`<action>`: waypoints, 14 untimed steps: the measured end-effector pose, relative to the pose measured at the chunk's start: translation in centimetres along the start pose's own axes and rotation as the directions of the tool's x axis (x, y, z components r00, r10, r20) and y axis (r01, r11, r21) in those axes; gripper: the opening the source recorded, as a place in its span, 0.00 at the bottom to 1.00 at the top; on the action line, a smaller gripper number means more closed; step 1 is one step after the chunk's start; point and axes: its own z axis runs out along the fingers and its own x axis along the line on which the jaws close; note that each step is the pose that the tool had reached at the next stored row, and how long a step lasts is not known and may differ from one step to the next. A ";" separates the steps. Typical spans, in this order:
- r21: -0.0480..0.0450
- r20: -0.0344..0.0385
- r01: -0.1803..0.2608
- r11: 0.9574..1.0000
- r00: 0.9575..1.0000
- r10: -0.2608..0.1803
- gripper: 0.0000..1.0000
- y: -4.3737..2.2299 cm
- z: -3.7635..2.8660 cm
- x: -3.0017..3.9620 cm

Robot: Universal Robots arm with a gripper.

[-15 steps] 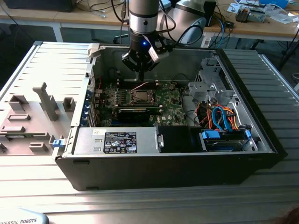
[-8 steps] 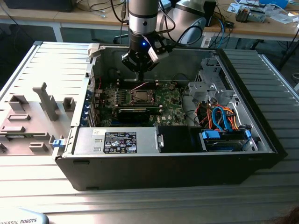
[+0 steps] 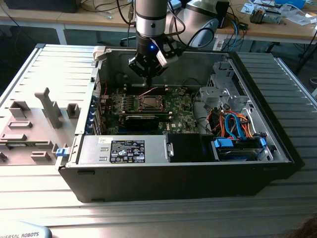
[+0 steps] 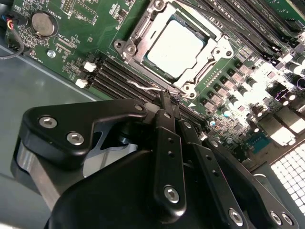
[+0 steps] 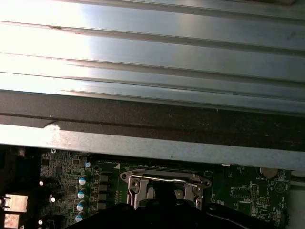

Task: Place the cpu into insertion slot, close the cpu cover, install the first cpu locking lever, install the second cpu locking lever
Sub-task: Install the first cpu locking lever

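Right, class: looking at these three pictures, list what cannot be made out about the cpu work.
- The near edge of the cpu cover in the first wrist view: hidden by the tool's dark body.
- The cpu in the exterior view: too small.

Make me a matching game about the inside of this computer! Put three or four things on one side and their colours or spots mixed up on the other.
Things:
1. cpu
2. cpu cover
3. hand
4. motherboard

Descriptions:
A. green, with lots of tiny parts
B. black, fingers together beside the socket
C. silver-grey square lying in the socket
D. silvery metal frame around the chip

Pairs: 1-C, 2-D, 3-B, 4-A
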 end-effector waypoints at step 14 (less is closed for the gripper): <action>0.000 0.000 0.000 1.000 1.000 0.000 0.11 0.01 0.30 0.10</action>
